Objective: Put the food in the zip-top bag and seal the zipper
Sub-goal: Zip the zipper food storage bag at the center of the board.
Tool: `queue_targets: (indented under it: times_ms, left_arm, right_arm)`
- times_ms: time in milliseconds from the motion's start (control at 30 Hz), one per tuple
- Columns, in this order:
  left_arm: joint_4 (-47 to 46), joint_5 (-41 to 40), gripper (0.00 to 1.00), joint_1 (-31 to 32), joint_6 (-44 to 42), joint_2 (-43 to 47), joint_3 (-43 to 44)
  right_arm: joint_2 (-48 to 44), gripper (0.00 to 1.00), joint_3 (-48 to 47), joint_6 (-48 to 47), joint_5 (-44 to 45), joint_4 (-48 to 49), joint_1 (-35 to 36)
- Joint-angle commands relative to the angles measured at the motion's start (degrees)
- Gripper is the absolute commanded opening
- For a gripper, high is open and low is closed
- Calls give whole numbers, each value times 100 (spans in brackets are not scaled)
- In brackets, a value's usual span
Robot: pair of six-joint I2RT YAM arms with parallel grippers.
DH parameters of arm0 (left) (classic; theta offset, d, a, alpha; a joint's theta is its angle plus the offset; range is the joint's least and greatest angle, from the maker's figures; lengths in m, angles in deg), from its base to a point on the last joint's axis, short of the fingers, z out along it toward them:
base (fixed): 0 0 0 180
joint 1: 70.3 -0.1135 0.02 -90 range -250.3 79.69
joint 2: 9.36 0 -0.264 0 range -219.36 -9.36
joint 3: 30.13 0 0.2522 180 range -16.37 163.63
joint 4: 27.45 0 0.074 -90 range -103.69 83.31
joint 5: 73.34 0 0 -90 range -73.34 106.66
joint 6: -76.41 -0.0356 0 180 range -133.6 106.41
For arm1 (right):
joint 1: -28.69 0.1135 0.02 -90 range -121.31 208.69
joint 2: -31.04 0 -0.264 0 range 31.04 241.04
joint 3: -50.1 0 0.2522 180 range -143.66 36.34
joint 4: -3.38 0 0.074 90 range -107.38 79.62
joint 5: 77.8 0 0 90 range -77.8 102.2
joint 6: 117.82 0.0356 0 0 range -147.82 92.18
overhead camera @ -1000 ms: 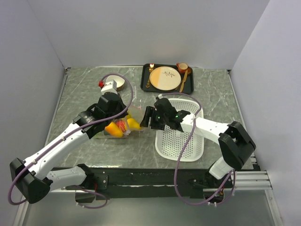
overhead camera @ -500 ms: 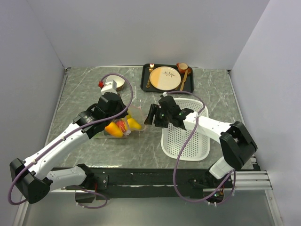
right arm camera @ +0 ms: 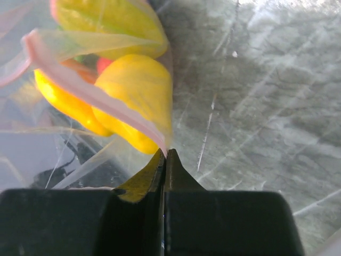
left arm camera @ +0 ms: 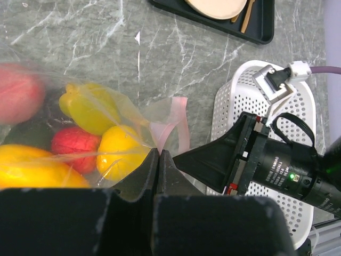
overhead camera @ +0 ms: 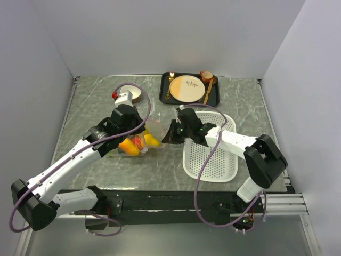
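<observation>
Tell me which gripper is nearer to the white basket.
Right. The right gripper, fingers shut on the zip-top bag, sits just left of the white basket. The left gripper pinches the bag farther left, with the right gripper between it and the basket.

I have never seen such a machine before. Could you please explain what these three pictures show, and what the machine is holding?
These are two white robot arms, bolted at the near edge of a grey marbled table. One picture looks down from above. The other two come from a small camera on each arm's wrist, so the black shapes at the bottom of each are that arm's own fingers.

On the table lie a clear crinkly plastic bag with toy fruits inside, for example a yellow one and a red one, a white perforated basket, and a black tray carrying a round cream plate.

The left arm's fingers are shut on the bag's mouth edge. The right arm's fingers are shut on the pale pink strip along that mouth.
</observation>
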Motion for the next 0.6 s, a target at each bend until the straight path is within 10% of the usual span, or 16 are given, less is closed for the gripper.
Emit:
queue_targets:
  times_ms: [0,567]
  left_arm:
    - [-150,46,1,-24,14,110,25]
    - [-685,1926,1,-24,-383,-496,377]
  right_arm:
    - [-534,0,27,-33,-44,364,-6]
    - [-948,0,-1151,-525,282,-542,20]
